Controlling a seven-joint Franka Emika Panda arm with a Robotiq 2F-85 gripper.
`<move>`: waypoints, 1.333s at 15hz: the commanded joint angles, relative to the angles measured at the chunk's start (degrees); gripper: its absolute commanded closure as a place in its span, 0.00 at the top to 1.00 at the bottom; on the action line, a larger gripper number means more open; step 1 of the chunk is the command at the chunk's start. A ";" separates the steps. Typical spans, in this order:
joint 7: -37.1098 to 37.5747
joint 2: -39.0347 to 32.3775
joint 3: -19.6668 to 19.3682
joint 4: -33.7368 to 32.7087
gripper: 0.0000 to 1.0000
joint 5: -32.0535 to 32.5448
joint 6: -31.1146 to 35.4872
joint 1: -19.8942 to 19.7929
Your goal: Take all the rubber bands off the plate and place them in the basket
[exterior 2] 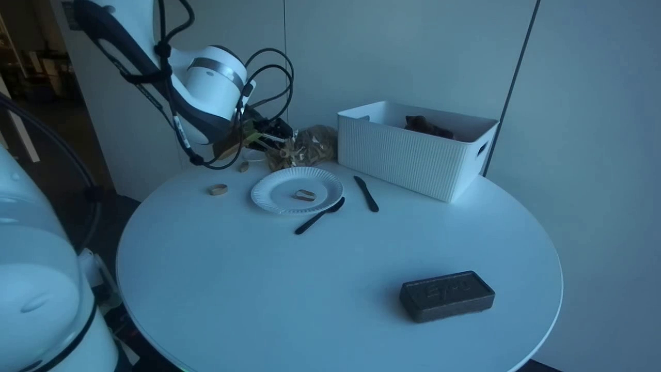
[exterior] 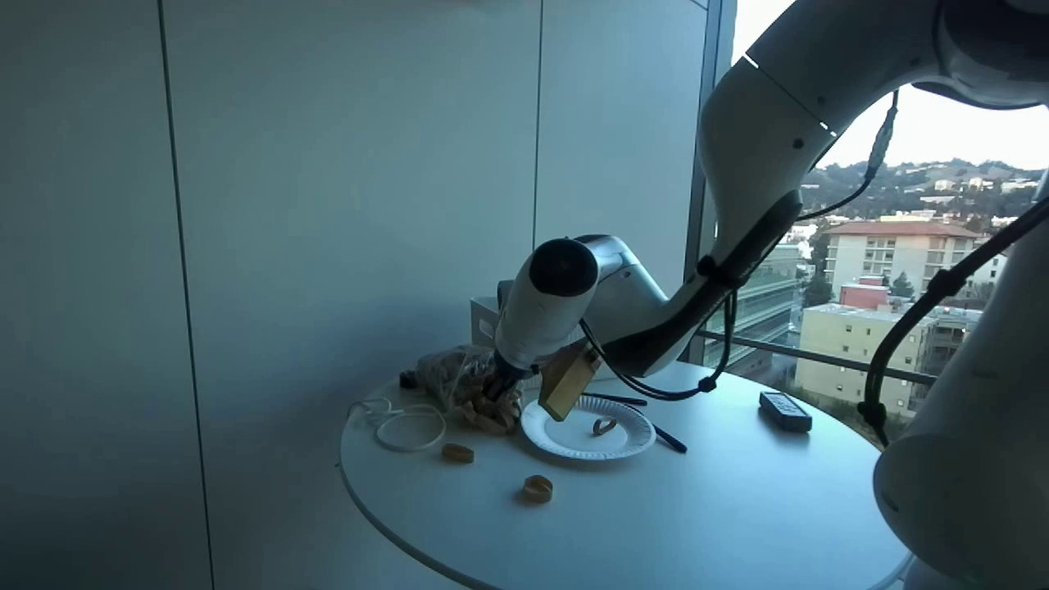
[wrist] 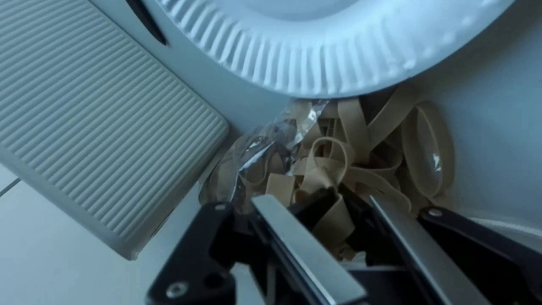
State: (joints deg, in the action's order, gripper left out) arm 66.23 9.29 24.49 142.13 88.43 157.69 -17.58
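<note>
A white fluted plate (exterior: pixel 545 438) (exterior 2: pixel 273 202) (wrist: pixel 322 63) sits on the table, with tan rubber band loops (exterior: pixel 604 426) (exterior 2: pixel 304 195) on it in both exterior views. A clear plastic bag (exterior 2: pixel 317 144) (wrist: pixel 262 156) beside the plate spills many more tan bands. My gripper (wrist: pixel 333 191) is low over this pile, its fingertips pinched on one rubber band (wrist: pixel 334 220); the gripper also shows in both exterior views (exterior: pixel 498 385) (exterior 2: pixel 283 144). Loose bands (exterior: pixel 538 489) (exterior: pixel 457 452) lie on the table. No brownish woven basket shows; the open container is a white ribbed box (exterior 2: pixel 397 155).
The white box holds a dark brown object (exterior 2: pixel 428 126) and stands close to the bag and plate. A black knife (exterior 2: pixel 366 194) and black spoon (exterior 2: pixel 320 216) lie by the plate. A dark eraser (exterior 2: pixel 446 297) lies farther off. A white ring-shaped thing (exterior: pixel 410 447) lies near the bag.
</note>
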 commanded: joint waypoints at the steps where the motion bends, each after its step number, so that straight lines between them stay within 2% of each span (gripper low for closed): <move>1: 2.68 -5.17 0.60 -5.35 0.07 0.48 -2.26 -0.02; 7: -0.91 -10.10 0.12 -8.70 0.07 -8.05 -0.72 0.18; 8: -0.78 -10.39 0.19 -8.87 0.32 -8.98 -1.13 0.23; 10: -1.63 -10.37 0.29 -8.46 0.34 -11.72 -1.22 0.30; 19: -9.98 -3.49 0.73 -2.42 0.98 -29.30 -2.27 1.41; 20: -11.54 -2.47 0.65 -1.66 0.68 -31.15 -2.24 1.60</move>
State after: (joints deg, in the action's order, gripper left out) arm 58.57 1.57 24.82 137.15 62.31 156.13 -16.63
